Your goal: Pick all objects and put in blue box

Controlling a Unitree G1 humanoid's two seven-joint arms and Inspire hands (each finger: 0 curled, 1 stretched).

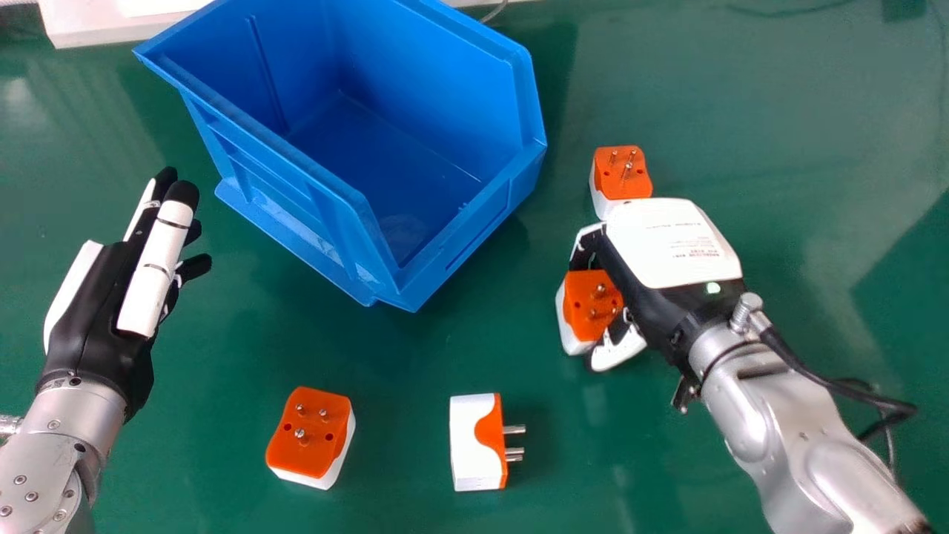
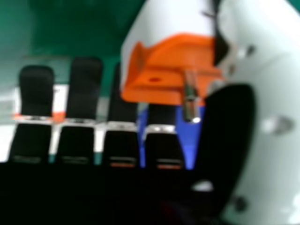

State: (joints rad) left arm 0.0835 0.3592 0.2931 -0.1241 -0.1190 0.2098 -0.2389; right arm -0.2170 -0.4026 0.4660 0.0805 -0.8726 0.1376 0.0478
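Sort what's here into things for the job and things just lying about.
For the job:
blue box
held adapter, in the right hand
far adapter
left front adapter
sideways adapter

Apparently just lying about:
white item, upper left
thin cable behind the box

Seemingly glossy plastic blue box (image 1: 460, 252)

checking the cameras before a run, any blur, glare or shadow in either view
Head view: mostly crisp, pale glare on the green table, soft shadow beside the blue box. Right hand view: blurred throughout, including the plug.
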